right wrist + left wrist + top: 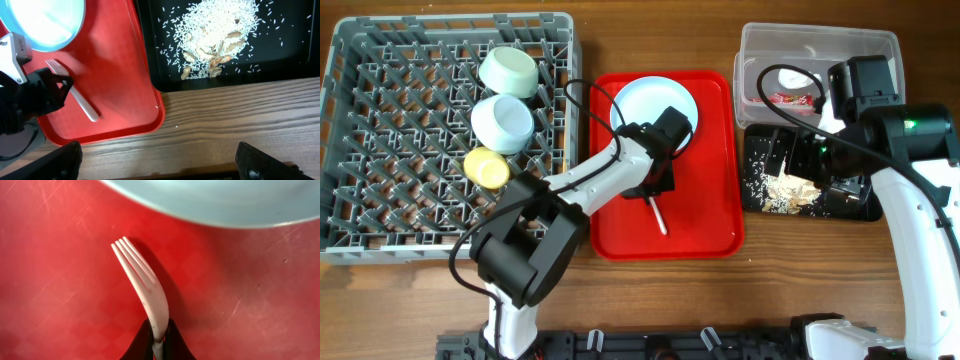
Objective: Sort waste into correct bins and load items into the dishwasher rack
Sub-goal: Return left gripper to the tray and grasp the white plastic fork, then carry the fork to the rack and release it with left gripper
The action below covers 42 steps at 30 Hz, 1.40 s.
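White plastic fork (150, 292) flat on red serving tray (710, 200), tines toward white plate (654, 105), just short of its rim. Pinched at the neck by left gripper (157, 332), fingers clamped tight on it. Right gripper (160, 160) spread wide, nothing between the fingers, near black tray (840, 205) holding rice crumbs (220, 30). Upper mint bowl (510, 72), lower mint bowl (503, 122) and yellow cup (487, 166) in grey rack (380, 150).
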Tool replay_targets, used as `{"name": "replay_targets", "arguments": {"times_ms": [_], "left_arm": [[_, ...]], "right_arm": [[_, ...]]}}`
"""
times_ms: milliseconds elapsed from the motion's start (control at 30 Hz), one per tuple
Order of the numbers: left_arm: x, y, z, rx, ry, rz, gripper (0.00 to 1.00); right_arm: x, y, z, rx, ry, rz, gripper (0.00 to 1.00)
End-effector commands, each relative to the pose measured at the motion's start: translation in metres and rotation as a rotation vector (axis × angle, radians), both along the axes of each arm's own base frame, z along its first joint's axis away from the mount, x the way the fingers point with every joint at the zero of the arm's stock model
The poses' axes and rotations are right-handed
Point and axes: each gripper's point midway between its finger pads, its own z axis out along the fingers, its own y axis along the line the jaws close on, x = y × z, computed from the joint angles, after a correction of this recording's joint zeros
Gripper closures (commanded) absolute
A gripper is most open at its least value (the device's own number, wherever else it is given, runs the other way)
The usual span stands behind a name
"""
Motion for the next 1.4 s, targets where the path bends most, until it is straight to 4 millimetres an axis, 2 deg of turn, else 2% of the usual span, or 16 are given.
{"name": "replay_targets", "arguments": {"times_ms": [0, 100, 167, 233, 367, 467, 533, 667, 833, 933, 1000, 1033, 1133, 1233, 1267, 1367], "left_arm": [[0.002, -0.001, 0.036, -0.048, -0.056, -0.029, 0.96], [0.017, 0.010, 0.089, -0.085, -0.192, -0.093, 0.96], [0.031, 0.030, 0.122, -0.067, -0.298, -0.124, 0.96], [0.050, 0.066, 0.156, -0.010, -0.418, -0.119, 0.96], [0.076, 0.133, 0.187, 0.111, -0.521, -0.196, 0.96], [0.085, 0.168, 0.184, 0.157, -0.504, -0.298, 0.96], [0.088, 0.176, 0.181, 0.104, -0.492, -0.326, 0.96], [0.092, 0.183, 0.161, 0.010, -0.440, -0.300, 0.96], [0.097, 0.181, 0.120, -0.008, -0.339, -0.301, 0.96], [0.097, 0.180, 0.108, -0.015, -0.307, -0.303, 0.96], [0.099, 0.180, 0.107, -0.014, -0.311, -0.304, 0.77], [0.099, 0.179, 0.108, -0.014, -0.315, -0.304, 0.60], [0.099, 0.179, 0.108, -0.015, -0.314, -0.300, 0.48], [0.098, 0.179, 0.114, -0.016, -0.327, -0.301, 0.43], [0.097, 0.177, 0.122, -0.025, -0.347, -0.305, 0.36], [0.094, 0.152, 0.155, -0.126, -0.440, -0.356, 0.27]], "right_arm": [[0.001, -0.002, 0.005, -0.004, -0.014, -0.010, 0.01], [0.001, -0.002, 0.005, -0.005, -0.014, -0.009, 0.01], [0.001, -0.002, 0.005, -0.005, -0.015, -0.009, 0.01], [0.002, -0.002, 0.005, -0.005, -0.018, -0.009, 0.01], [0.004, -0.002, 0.006, -0.004, -0.026, -0.009, 0.01], [0.004, -0.002, 0.006, -0.004, -0.026, -0.010, 0.01], [0.004, -0.002, 0.006, -0.004, -0.027, -0.010, 0.01], [0.005, -0.002, 0.006, -0.004, -0.029, -0.010, 0.01], [0.005, -0.002, 0.006, -0.003, -0.028, -0.010, 0.00], [0.005, -0.002, 0.006, -0.003, -0.028, -0.010, 0.00], [0.004, -0.002, 0.006, -0.003, -0.027, -0.010, 0.01], [0.004, -0.002, 0.006, -0.003, -0.026, -0.010, 0.01], [0.004, -0.002, 0.005, -0.004, -0.025, -0.010, 0.01], [0.004, -0.002, 0.005, -0.003, -0.026, -0.010, 0.01], [0.004, -0.002, 0.005, -0.003, -0.026, -0.010, 0.01], [0.004, -0.002, 0.006, -0.003, -0.027, -0.010, 0.01]]}}
